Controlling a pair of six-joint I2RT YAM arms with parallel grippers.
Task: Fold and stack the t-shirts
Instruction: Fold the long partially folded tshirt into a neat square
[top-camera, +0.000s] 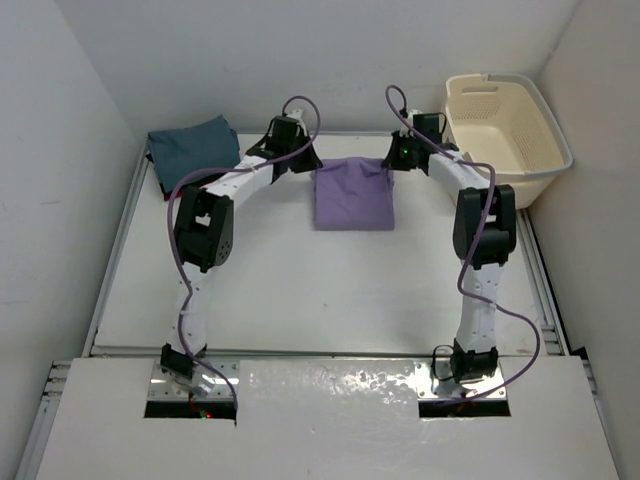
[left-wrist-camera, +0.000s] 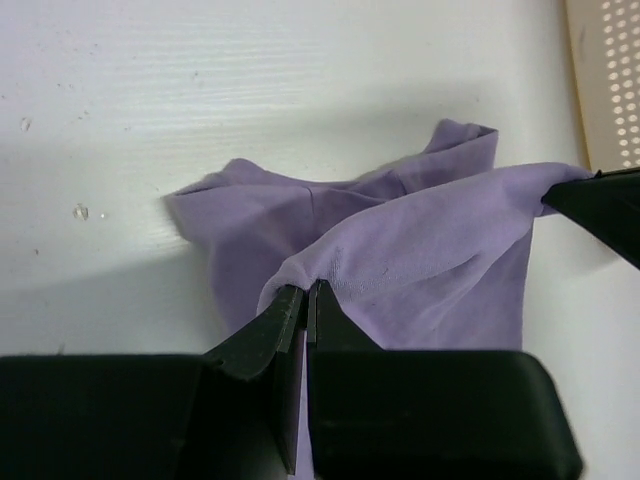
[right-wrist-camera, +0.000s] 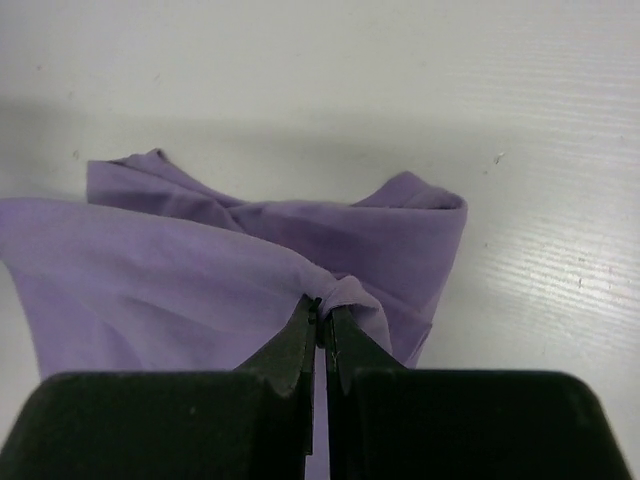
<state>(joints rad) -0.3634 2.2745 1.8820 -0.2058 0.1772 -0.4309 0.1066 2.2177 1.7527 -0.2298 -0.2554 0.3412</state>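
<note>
The lavender t-shirt (top-camera: 353, 200) is lying at upper centre of the top view on the white bench (top-camera: 320, 300). It is folded into a near-square block with no clear long axis, and its upper edge is bunching and lifting off the surface. The slate blue-grey t-shirt (top-camera: 193, 145) is sitting folded in the upper left corner. The left pincer (left-wrist-camera: 305, 300) is clamping fully closed on the lavender cloth's upper-left corner. The right pincer (right-wrist-camera: 322, 315) is pinching the upper-right corner, equally closed.
</note>
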